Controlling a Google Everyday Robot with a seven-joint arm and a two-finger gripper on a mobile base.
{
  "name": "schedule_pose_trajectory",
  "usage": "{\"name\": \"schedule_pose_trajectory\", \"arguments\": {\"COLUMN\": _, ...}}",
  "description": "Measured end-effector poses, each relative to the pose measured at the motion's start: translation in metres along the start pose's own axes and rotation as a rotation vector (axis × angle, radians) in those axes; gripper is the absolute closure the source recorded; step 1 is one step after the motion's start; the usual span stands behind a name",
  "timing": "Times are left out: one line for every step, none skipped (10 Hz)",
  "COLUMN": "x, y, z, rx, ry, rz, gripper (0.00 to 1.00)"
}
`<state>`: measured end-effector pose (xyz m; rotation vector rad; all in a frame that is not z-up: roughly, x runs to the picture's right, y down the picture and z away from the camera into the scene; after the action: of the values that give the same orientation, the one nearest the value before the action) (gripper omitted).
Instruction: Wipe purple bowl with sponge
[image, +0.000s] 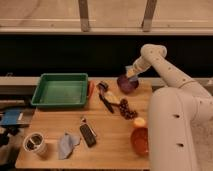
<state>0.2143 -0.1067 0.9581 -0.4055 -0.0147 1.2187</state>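
Observation:
The purple bowl (127, 84) stands at the far edge of the wooden table (105, 150), right of middle. My gripper (131, 74) is at the bowl's far rim, reaching down from the white arm (159, 61) that comes in from the right. It is shut on a small yellowish sponge (131, 76), which rests against the top of the bowl. The bowl's inside is partly hidden by the gripper.
A green tray (60, 90) sits at the back left with a red item (90, 89) beside it. A black utensil (106, 100), dark grapes (127, 110), a yellow fruit (139, 121), an orange bowl (140, 141), a black remote (88, 135), a blue cloth (67, 144) and a metal cup (35, 144) lie on the table.

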Motion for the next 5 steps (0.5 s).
{"name": "schedule_pose_trajectory", "arguments": {"x": -0.008, "y": 0.002, "z": 0.008, "rx": -0.007, "ry": -0.003, "rz": -0.006, "gripper": 0.91}}
{"name": "schedule_pose_trajectory", "arguments": {"x": -0.018, "y": 0.009, "z": 0.015, "rx": -0.022, "ry": -0.006, "rz": -0.021, "gripper": 0.91}}
{"name": "schedule_pose_trajectory", "arguments": {"x": -0.027, "y": 0.021, "z": 0.023, "rx": -0.042, "ry": -0.003, "rz": -0.047, "gripper": 0.91}}
{"name": "schedule_pose_trajectory", "arguments": {"x": -0.034, "y": 0.036, "z": 0.030, "rx": -0.068, "ry": 0.004, "rz": -0.083, "gripper": 0.91}}
{"name": "schedule_pose_trajectory", "arguments": {"x": -0.036, "y": 0.051, "z": 0.033, "rx": -0.091, "ry": 0.010, "rz": -0.112, "gripper": 0.91}}
